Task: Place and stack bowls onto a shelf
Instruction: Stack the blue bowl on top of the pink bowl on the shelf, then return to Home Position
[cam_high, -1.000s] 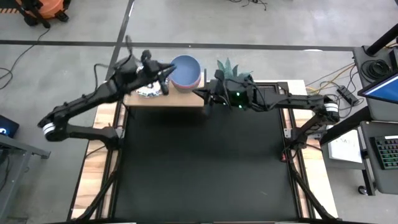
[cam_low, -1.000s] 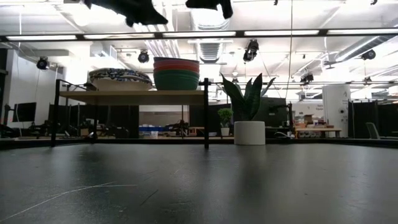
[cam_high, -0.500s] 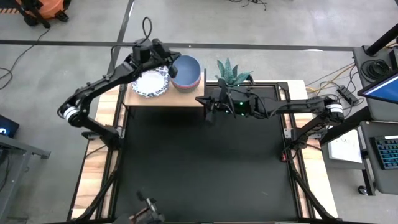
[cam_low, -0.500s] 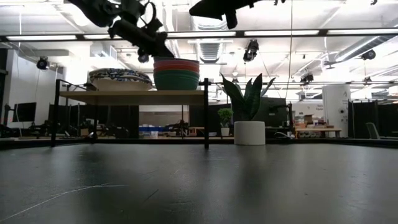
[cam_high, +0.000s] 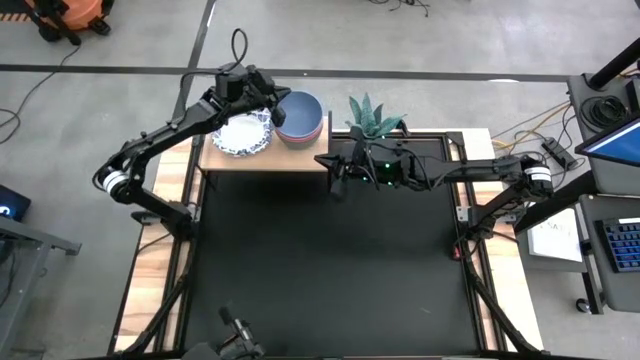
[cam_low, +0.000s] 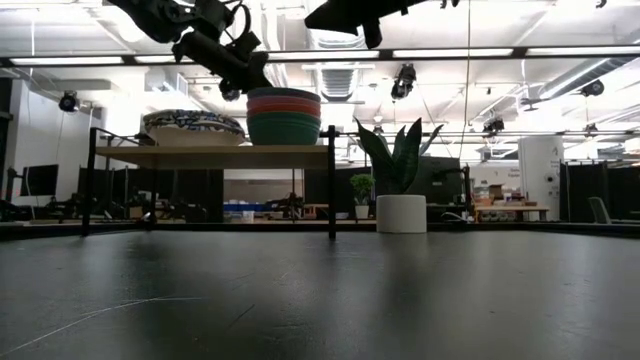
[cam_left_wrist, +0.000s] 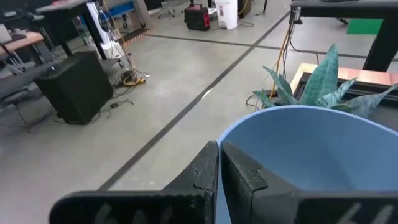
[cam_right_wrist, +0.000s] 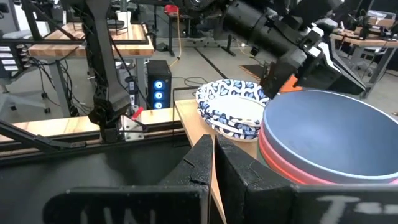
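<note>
While shelf (cam_high: 265, 157) stands at desk's far edge, both bowl stacks sit on it: deep stack (cam_high: 299, 117) with grey-blue bowl on top, patterned white stack (cam_high: 243, 134) just beside. Left gripper (cam_high: 268, 98) hovers over shelf, above gap between stacks, jaws clenched on grey-blue bowl's rim. Right gripper (cam_high: 335, 170) hangs off shelf's plant-side end, jaws clenched. Potted plant (cam_low: 400, 185) near shelf.

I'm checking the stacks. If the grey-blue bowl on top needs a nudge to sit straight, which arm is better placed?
Probably the left. Its end effector hangs right at the rim of the grey-blue bowl atop the stack on the shelf. The right end effector sits farther off, past the shelf's corner.
</note>
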